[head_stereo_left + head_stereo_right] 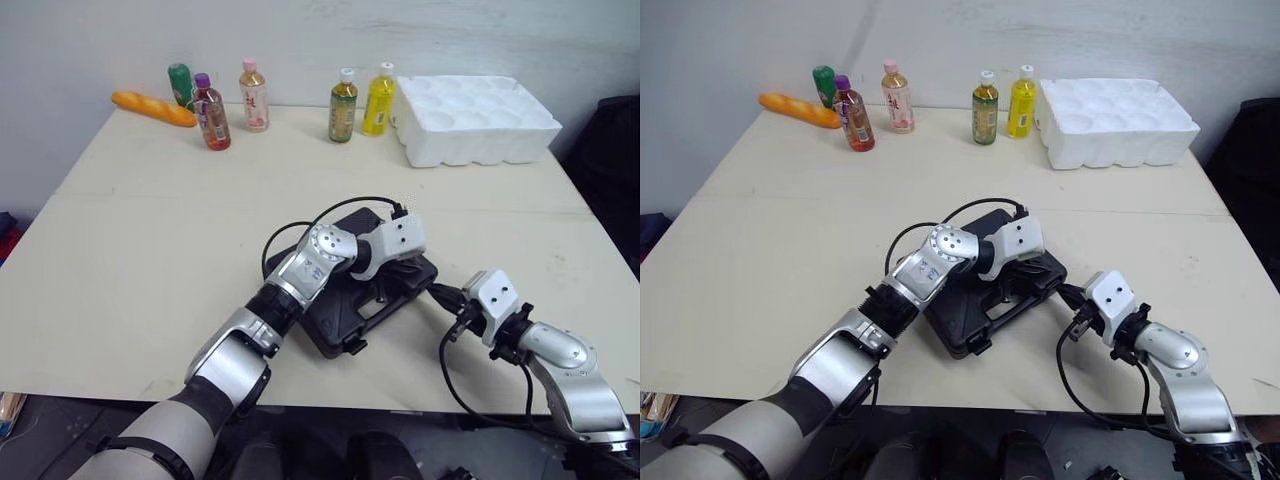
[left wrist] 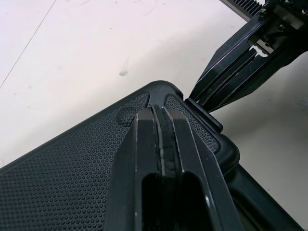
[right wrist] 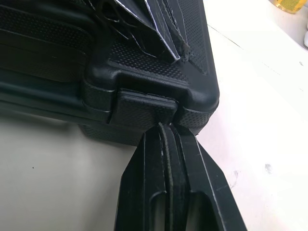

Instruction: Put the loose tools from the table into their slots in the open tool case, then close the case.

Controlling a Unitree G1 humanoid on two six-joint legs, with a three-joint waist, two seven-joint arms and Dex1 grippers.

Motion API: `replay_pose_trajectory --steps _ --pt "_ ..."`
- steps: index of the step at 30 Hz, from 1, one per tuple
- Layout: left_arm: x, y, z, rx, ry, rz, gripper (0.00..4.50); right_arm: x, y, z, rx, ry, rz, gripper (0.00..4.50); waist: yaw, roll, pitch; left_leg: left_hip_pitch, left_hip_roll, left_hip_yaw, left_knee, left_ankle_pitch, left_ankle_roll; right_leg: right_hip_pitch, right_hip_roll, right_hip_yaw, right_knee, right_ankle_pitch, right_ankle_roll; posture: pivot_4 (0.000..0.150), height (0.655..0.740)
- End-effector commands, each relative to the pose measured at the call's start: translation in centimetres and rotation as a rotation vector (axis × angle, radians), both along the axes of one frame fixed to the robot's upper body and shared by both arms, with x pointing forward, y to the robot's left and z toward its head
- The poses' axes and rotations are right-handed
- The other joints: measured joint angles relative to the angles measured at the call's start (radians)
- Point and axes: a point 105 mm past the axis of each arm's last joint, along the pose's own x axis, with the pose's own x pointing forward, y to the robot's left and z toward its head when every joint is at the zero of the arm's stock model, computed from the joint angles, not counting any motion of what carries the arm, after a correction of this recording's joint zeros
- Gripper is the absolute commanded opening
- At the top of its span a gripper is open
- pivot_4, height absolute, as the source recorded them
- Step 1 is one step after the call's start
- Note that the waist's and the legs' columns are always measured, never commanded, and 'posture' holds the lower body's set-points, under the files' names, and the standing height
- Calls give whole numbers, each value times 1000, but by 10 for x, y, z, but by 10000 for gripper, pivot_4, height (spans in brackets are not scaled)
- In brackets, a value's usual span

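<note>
Head views: black tool case point(image 1: 340, 305) lies shut on the table point(image 1: 150, 250), near its front edge.
Left wrist view: left gripper point(image 2: 159, 111), fingers together, rests on the lid point(image 2: 72, 183).
Right wrist view: right gripper point(image 3: 166, 129), fingers together, touches the case's latch point(image 3: 144, 107).

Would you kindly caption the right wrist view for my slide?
Shut right gripper touches the latch of the closed tool case while the left gripper rests on its lid.
</note>
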Motion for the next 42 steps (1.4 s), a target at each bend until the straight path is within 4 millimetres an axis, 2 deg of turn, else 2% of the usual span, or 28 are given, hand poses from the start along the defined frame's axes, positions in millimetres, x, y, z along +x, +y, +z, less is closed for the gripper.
replay_pose_trajectory --steps 1,9,15,17,21,23,26,31,33,37,42 --pt "1 42 -76 249 173 131 613 -5 10 21 -4 -59 56 0 -1 0 0 0 0 0 0 0 0 0 0 0 0 0 0 1500 7400" --pt "2 45 -77 255 174 140 613 -7 14 28 -2 -57 70 0 -8 0 0 1 0 0 -7 3 -1 0 0 0 -3 0 0 1500 7400" --pt "7 43 -67 205 164 162 613 -10 8 17 -22 -16 49 0 -8 0 0 1 0 0 -9 3 -1 0 0 -1 -5 1 -1 1500 7400" --pt "8 42 -59 171 145 150 613 -14 1 12 -41 -2 39 0 -5 0 0 1 -1 0 -10 4 -1 -1 0 -1 -6 1 -1 1500 7400" --pt "3 33 -24 28 92 70 613 -24 -10 14 -55 -3 34 0 -2 5 4 0 -1 0 -12 4 -1 -2 0 -1 -8 1 -1 1500 7400" --pt "-9 26 6 -90 56 -35 613 -31 -15 18 -48 -2 42 0 3 9 7 -1 -1 0 -13 7 3 -3 0 -1 -8 1 -1 1500 7400" --pt "-21 27 38 -177 -25 -139 613 -39 -19 21 -51 8 58 0 19 16 19 -5 -2 0 -12 11 -2 -6 1 -2 -8 1 -1 1500 7400" --pt "-38 43 74 -287 -120 -262 613 -48 -13 23 -40 -7 108 0 36 17 22 -21 -3 2 -11 18 -3 -21 2 -4 -4 1 0 1500 7400" --pt "-58 60 86 -341 -198 -385 613 -51 -7 23 -50 -24 148 0 38 17 23 -22 -4 2 -11 18 -2 -21 3 -4 -3 1 0 1500 7400" --pt "-69 92 80 -322 -223 -424 613 -57 3 16 -24 12 210 0 39 17 23 -20 -4 1 -10 18 -2 -19 3 -5 -5 1 0 1500 7400" --pt "-76 115 72 -286 -170 -406 613 -68 28 12 44 59 349 0 40 16 24 -20 -4 0 -9 18 -1 -19 2 -5 -4 2 1 1500 7400"
